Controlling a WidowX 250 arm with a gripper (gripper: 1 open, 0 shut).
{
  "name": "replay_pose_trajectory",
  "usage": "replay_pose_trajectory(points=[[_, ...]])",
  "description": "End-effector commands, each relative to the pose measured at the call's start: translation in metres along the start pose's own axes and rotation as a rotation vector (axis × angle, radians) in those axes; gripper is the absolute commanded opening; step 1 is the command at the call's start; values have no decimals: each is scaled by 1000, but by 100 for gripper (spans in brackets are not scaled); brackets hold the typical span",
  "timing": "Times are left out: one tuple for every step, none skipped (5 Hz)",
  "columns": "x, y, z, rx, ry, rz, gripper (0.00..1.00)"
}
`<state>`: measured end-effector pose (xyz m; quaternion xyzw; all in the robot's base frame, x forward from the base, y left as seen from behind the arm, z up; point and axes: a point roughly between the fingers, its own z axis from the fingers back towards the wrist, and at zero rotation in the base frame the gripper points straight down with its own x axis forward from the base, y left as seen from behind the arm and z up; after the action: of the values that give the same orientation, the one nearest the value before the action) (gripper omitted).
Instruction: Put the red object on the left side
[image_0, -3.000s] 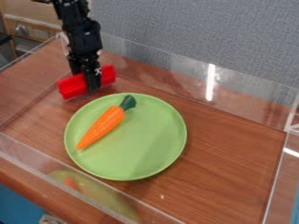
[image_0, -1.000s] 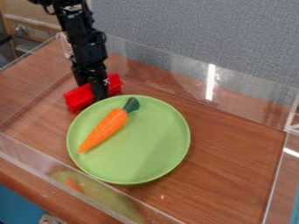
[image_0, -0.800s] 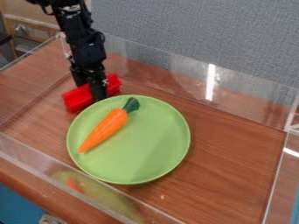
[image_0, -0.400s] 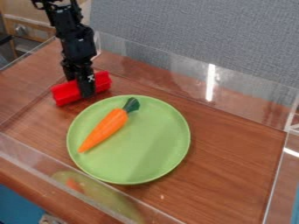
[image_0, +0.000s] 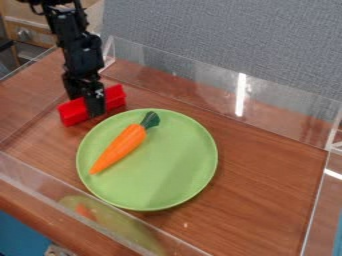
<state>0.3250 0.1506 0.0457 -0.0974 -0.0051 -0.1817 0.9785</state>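
Note:
The red object (image_0: 71, 112) lies on the wooden table at the left, just off the back-left rim of the green plate (image_0: 194, 178). My black gripper (image_0: 91, 99) reaches straight down onto the block's middle, with its fingers on either side of it. At this size I cannot make out whether the fingers still press on the block. The block's middle is hidden behind them. An orange carrot (image_0: 118, 145) with a green top lies on the plate.
Clear plastic walls (image_0: 241, 90) ring the wooden table top (image_0: 274, 160) on all sides. A grey panel stands behind the back wall. The plate fills the middle of the enclosure.
The gripper has carried the red object leftward and away from the plate's rim, then settled lower with it onto the table.

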Motion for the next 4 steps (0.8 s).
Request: replay_pose_trajectory(points=[[-3,-3,33,57,-50,39,100],[-1,8,38,66,-56,87,100],[10,23,41,74,-71,133,100],[24,20,34,69,-74,131,100]])
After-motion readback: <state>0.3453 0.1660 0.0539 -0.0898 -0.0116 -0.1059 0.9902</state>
